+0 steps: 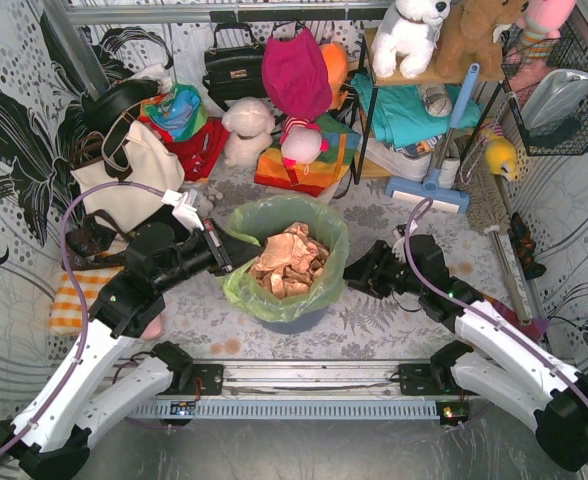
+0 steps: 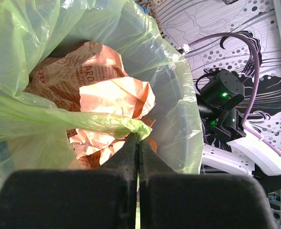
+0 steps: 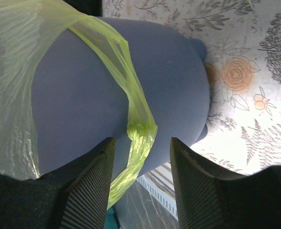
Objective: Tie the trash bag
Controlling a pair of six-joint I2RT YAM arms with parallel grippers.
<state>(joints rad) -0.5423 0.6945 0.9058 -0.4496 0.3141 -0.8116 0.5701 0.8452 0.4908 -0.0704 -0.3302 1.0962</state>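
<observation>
left tool [image 2: 138, 139] pinches the trash bag [image 2: 26, 119] rim; right tool [image 3: 141, 143] spread, straddling its loose strip.

You had a trash bag [image 1: 274, 212] of translucent light green, paper [image 1: 289, 262] of tan-brown with dark print, a bin [image 3: 174, 81] of plain blue, and a white tablecloth [image 3: 255, 95] with grey leaves and orange flowers.

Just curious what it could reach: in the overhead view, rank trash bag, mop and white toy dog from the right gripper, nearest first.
1. Trash bag, just left of the right gripper.
2. Mop, behind it.
3. White toy dog, far back.
</observation>
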